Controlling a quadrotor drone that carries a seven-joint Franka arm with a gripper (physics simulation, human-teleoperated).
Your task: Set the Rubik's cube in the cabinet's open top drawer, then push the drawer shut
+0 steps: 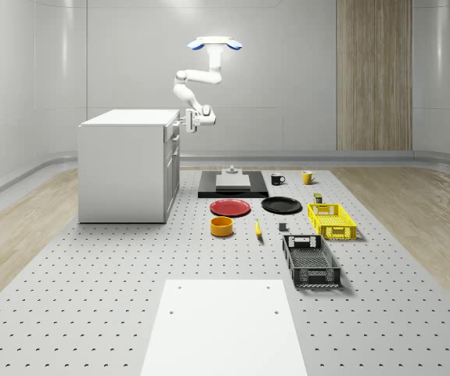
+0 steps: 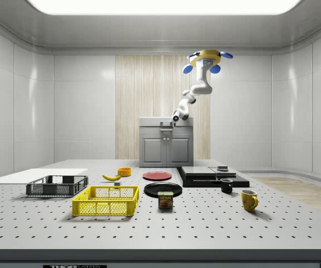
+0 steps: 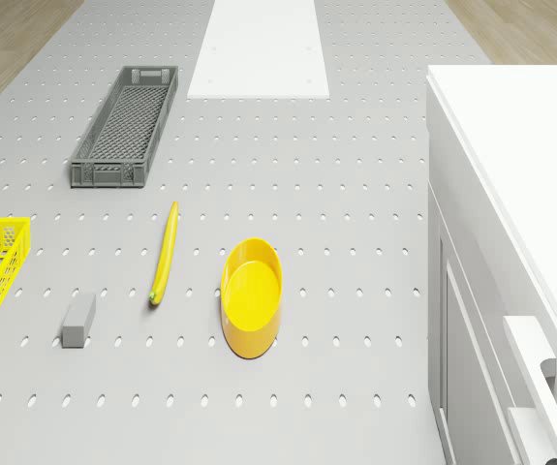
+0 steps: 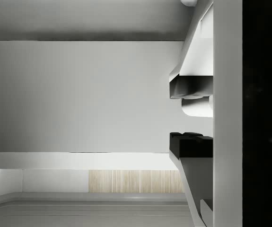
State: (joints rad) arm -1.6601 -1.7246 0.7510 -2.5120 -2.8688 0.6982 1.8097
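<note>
Whole-scene, drone (image 1: 214, 45): hovers high, just off the front of the white cabinet (image 1: 127, 164), over the pegboard table (image 1: 91, 266)
Whole-scene, gripper (image 1: 184, 121): arm bends down and back; I see the claw up against the top drawer (image 1: 173, 130)
Whole-scene, rest: black platform (image 1: 232, 188), red plate (image 1: 231, 207), black plate (image 1: 281, 205), all well apart from the cabinet
Side, gripper (image 2: 170, 121): at the cabinet's top edge, level with the top drawer
Side, drawer: I cannot tell whether it sits fully in
Drone view, cabinet: white top and a drawer handle (image 3: 540, 363)
Drone view, table: yellow bowl (image 3: 252, 295) near the cabinet, banana (image 3: 165, 252) beside it, grey crate (image 3: 128, 126) farther off
Wrist, claw: fingers (image 4: 190, 144) stand apart with a moderate gap, gripping nothing that I can make out
Rubik's cube: I cannot tell where it lies
</note>
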